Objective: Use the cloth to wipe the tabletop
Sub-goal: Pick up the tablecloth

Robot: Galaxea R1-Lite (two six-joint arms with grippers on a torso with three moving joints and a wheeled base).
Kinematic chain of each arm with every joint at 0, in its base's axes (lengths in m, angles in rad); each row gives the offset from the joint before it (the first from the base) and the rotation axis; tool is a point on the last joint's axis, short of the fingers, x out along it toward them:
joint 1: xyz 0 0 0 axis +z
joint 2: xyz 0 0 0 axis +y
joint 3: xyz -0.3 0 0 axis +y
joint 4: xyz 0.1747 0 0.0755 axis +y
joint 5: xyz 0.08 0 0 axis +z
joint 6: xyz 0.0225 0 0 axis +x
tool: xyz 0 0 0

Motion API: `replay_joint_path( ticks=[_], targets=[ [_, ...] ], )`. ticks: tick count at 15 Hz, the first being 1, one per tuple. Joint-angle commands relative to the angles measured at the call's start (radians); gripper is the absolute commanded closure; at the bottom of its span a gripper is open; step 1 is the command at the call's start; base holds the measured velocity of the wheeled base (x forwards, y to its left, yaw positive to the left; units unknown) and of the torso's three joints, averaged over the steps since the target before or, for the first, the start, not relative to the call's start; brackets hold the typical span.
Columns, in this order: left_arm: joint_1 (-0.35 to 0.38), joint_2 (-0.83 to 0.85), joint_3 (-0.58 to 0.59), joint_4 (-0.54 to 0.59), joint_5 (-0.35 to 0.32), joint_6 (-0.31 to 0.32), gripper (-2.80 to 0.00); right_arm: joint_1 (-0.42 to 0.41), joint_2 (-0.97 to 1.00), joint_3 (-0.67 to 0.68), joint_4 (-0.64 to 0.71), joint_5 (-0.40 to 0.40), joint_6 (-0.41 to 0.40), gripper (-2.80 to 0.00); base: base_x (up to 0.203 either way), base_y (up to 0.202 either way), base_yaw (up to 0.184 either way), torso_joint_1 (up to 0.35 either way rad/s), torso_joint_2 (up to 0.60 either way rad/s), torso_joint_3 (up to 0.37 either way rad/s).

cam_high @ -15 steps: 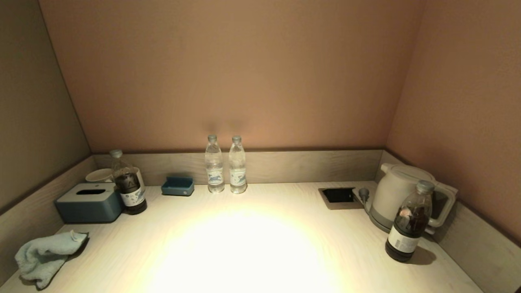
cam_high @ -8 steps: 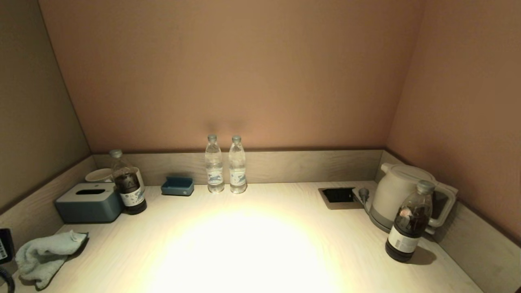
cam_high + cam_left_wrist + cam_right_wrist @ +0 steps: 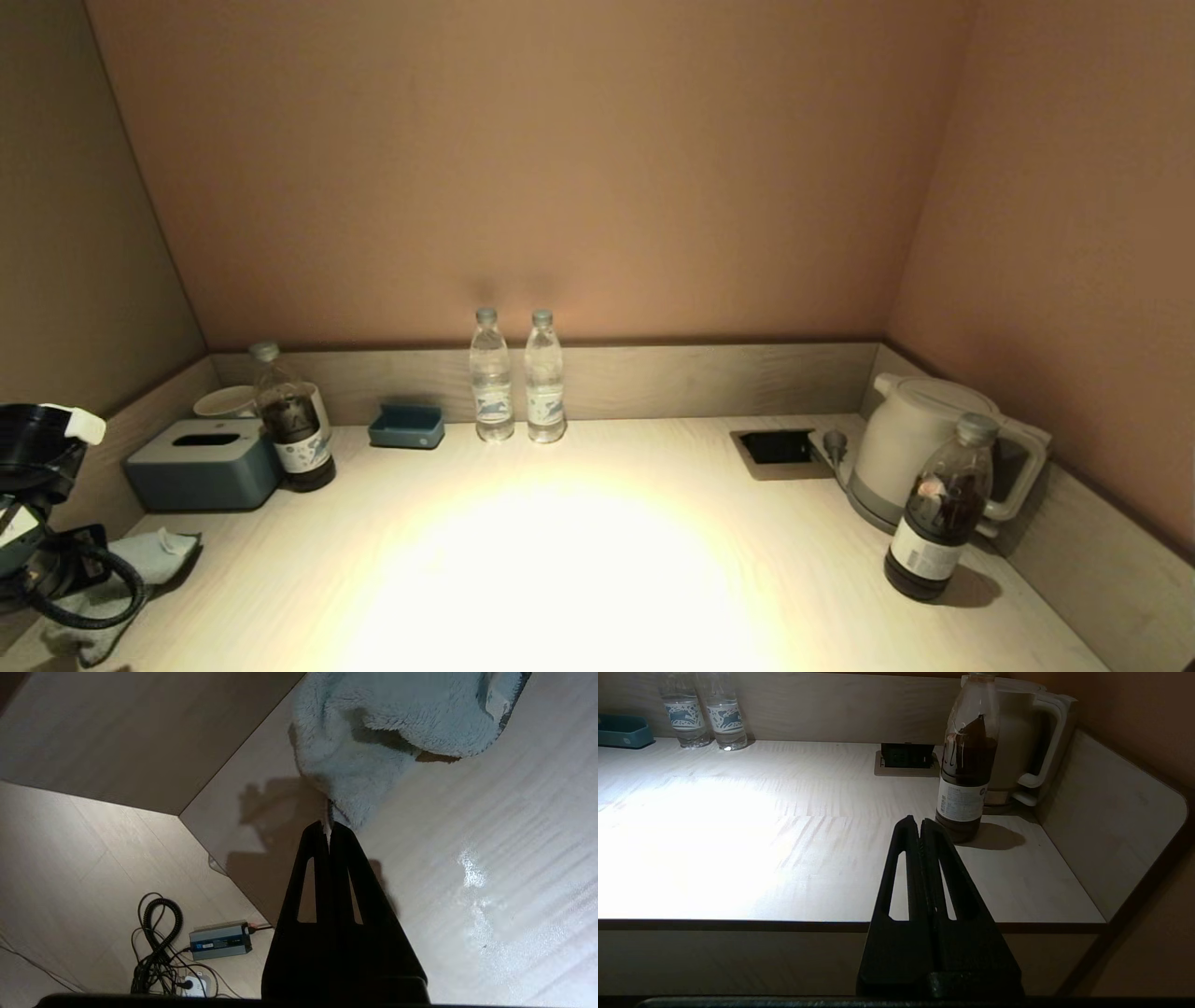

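Observation:
A crumpled light blue cloth [image 3: 154, 551] lies at the near left corner of the pale wooden tabletop [image 3: 560, 560], partly hidden by my left arm in the head view. In the left wrist view the cloth [image 3: 373, 728] lies just beyond my left gripper [image 3: 329, 827], which is shut and empty and hovers above the table's near left edge. My right gripper [image 3: 919, 822] is shut and empty, held low in front of the table's near right edge; it does not show in the head view.
A blue tissue box [image 3: 201, 464], a dark bottle [image 3: 294, 425], a cup [image 3: 227, 402] and a small blue tray [image 3: 407, 427] stand back left. Two water bottles [image 3: 518, 378] stand at the back. A socket recess [image 3: 775, 448], a kettle [image 3: 920, 448] and a dark bottle [image 3: 938, 509] stand right.
My left arm has come down into the head view at the near left and now partly covers the cloth. The cloth and the other things have not moved.

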Motion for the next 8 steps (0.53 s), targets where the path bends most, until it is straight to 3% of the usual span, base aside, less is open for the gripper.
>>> replay_joint_path(
  ticks=[1, 7, 8],
  targets=[
    [0.003, 0.055, -0.033, 0.001, 0.001, -0.003, 0.0, 0.0, 0.0, 0.001, 0.0, 0.001, -0.001, 0.0, 0.0, 0.0, 0.0, 0.0, 0.0, 0.0],
    [0.051, 0.118, -0.129, 0.004, -0.074, 0.0, 0.0, 0.0, 0.0, -0.001, 0.0, 0.001, 0.0, 0.0, 0.0, 0.0, 0.0, 0.0, 0.0, 0.0],
    [0.078, 0.132, -0.142, 0.007, -0.119, 0.002, 0.0, 0.0, 0.0, 0.001, 0.0, 0.001, 0.0, 0.0, 0.0, 0.0, 0.0, 0.0, 0.0, 0.0]
  ],
)
